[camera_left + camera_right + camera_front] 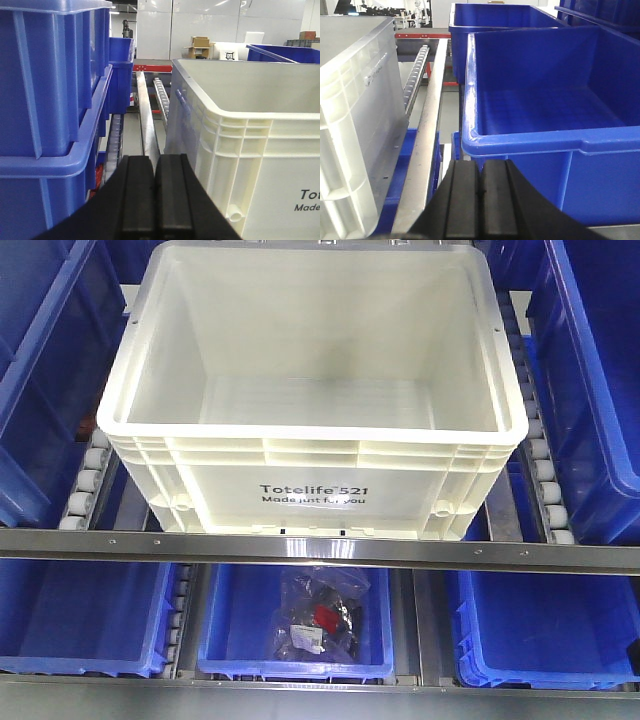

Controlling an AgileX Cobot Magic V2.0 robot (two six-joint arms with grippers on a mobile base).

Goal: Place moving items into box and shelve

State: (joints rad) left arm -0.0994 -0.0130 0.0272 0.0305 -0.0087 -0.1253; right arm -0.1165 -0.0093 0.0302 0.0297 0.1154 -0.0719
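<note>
A large white box marked "Totelife 521" sits on the roller shelf, open-topped and empty inside. It also shows in the left wrist view and in the right wrist view. A clear bag of dark items with a red piece lies in a blue bin on the lower shelf. My left gripper is shut and empty, just left of the box's near left corner. My right gripper is shut and empty, between the box and a blue bin. Only the tip of my right gripper shows in the front view.
Blue bins flank the white box on the left and right. Roller rails run under them. A metal shelf beam crosses the front. More blue bins sit on the lower shelf. A stacked blue bin stands close on my left gripper's left.
</note>
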